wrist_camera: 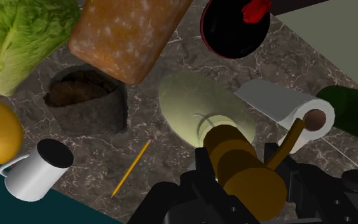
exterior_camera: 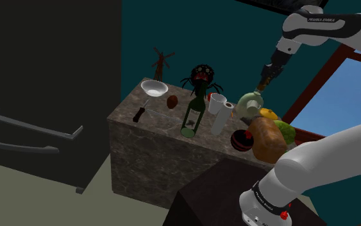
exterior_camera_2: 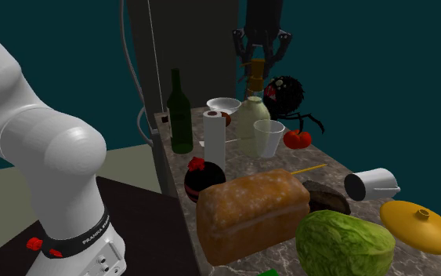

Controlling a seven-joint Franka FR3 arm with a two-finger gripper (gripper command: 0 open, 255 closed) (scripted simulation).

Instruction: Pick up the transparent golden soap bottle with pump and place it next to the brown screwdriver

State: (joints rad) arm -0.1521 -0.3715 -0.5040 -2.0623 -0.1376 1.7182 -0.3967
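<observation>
The pale green soap bottle [exterior_camera: 263, 82] [exterior_camera_2: 255, 74] [wrist_camera: 241, 168] stands on the counter with my gripper [exterior_camera: 267, 72] [exterior_camera_2: 260, 49] [wrist_camera: 243, 184] shut on its golden pump top. In the wrist view its pump spout reaches toward the paper towel roll [wrist_camera: 285, 111]. The screwdriver [exterior_camera: 139, 113], with a dark brownish handle, lies at the counter's far end in the shoulder view's left, beside a white bowl [exterior_camera: 154, 87].
The stone counter [exterior_camera: 148, 138] is crowded: green wine bottle [exterior_camera: 195, 112], glass cup [exterior_camera_2: 268, 137], spider toy [exterior_camera_2: 285, 96], bread loaf [exterior_camera_2: 250, 212], lettuce [exterior_camera_2: 344, 243], white mug [wrist_camera: 37, 168], pencil [wrist_camera: 131, 167], a black round object [exterior_camera_2: 204, 179]. A dark fridge [exterior_camera: 44, 96] stands beside the counter.
</observation>
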